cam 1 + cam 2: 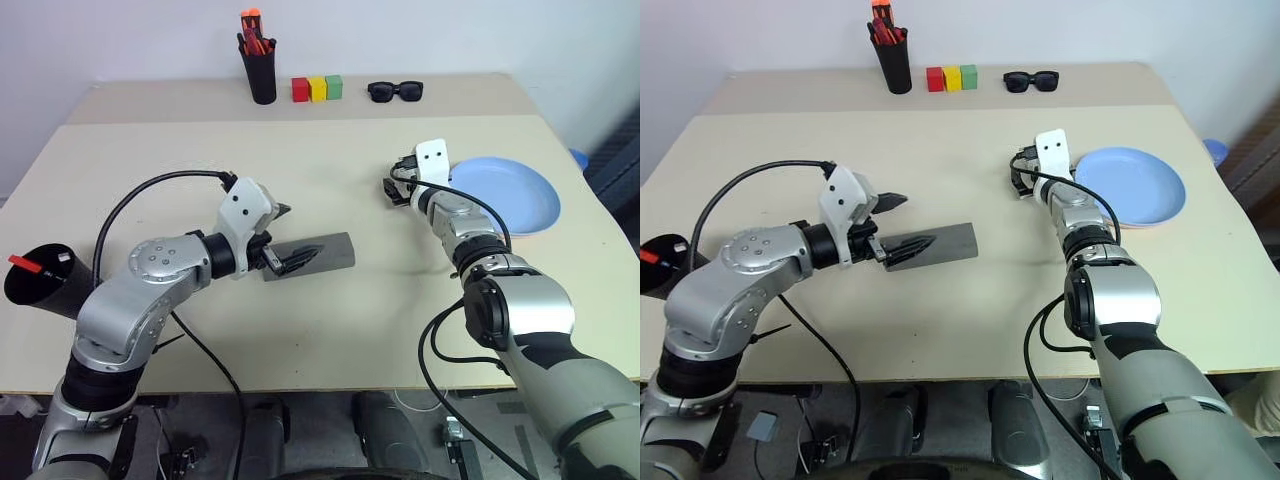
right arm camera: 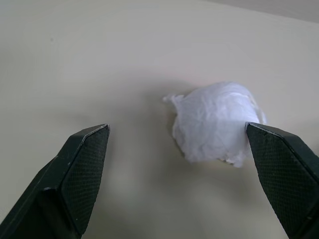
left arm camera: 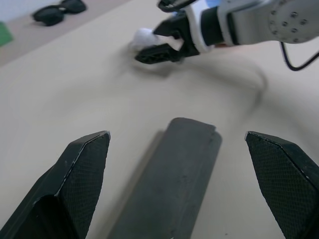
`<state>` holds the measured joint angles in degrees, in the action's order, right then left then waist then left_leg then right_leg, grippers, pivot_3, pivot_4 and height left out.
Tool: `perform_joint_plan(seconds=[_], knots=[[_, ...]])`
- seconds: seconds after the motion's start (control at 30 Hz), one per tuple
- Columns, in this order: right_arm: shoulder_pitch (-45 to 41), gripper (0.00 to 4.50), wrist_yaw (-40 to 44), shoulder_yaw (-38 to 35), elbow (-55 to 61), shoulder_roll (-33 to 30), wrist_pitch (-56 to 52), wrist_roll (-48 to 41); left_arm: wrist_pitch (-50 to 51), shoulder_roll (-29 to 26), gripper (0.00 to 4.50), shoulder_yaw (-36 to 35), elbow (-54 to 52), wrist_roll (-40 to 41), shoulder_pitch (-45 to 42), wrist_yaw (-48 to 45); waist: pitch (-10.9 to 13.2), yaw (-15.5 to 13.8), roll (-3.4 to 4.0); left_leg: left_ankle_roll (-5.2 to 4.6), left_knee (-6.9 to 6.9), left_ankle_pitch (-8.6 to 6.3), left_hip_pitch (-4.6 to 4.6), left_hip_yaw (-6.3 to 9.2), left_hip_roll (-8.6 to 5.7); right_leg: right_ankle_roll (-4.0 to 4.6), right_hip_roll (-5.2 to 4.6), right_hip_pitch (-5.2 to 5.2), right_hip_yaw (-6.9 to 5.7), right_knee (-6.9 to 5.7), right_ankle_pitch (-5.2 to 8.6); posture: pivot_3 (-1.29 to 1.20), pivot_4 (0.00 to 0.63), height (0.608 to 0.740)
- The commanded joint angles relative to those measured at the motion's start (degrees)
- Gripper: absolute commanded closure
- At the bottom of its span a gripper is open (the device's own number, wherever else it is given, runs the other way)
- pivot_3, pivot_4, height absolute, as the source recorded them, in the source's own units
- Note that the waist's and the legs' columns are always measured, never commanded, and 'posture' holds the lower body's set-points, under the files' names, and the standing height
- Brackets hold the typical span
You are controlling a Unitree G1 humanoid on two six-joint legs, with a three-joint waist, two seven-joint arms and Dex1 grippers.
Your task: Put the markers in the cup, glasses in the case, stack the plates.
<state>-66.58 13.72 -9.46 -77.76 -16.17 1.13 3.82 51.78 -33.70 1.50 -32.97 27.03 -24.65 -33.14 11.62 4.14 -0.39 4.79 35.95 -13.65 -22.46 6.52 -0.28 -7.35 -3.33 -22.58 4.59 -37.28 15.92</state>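
Right wrist view reveals crumpled white paper (image 2: 217,122) between the spread right hand (image 2: 179,164).

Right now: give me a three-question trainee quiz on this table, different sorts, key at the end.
1. True or false: the blue plate lies on the robot's right side of the table.
2. What lies in front of the right gripper? A) crumpled white wad B) red block C) sunglasses
3. Fill in: the left gripper hangs open over the grey ____.

Key
1. True.
2. A: the crumpled white wad lies on the table ahead of the open fingers.
3. Case: the closed grey case lies flat under it.
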Motion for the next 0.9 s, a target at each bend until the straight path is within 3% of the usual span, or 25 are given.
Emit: perform_joint_plan(seconds=[0.03, 0.37, 0.9], knots=[[-1.93, 0.06, -0.77, 0.14, 0.42, 0.34, 0.19, 0.62, 1.00, -0.65, 0.00, -2.20, -3.54, 1.04, 0.63, 1.39, 0.00, 0.05, 0.00, 0.00, 0.00, 0.00, 0.00, 0.00, 0.00, 0.00, 0.00, 0.00, 0.00, 0.00, 0.00, 0.00, 0.150, 0.740], [-1.49, 0.06, -2.79, 0.14, 0.30, -0.02, 0.29, 1.50, 2.75, -1.19, 0.00, -3.20, -5.82, 2.39, 1.91, 3.15, 0.00, 0.06, 0.00, 0.00, -0.02, 0.00, 0.00, 0.00, 0.00, 0.00, 0.00, -0.01, 0.00, 0.00, 0.00, 0.00, 0.150, 0.740], [-1.20, 0.06, 8.60, -3.43, 1.49, -0.53, 2.41, -3.25, -0.26, -0.83, 0.00, -0.71, -2.26, 1.87, 0.22, 2.05, 0.00, 0.09, 0.00, 0.00, -0.02, 0.00, 0.00, 0.00, 0.00, 0.00, 0.00, -0.01, 0.00, 0.00, 0.00, 0.00, 0.150, 0.740]])
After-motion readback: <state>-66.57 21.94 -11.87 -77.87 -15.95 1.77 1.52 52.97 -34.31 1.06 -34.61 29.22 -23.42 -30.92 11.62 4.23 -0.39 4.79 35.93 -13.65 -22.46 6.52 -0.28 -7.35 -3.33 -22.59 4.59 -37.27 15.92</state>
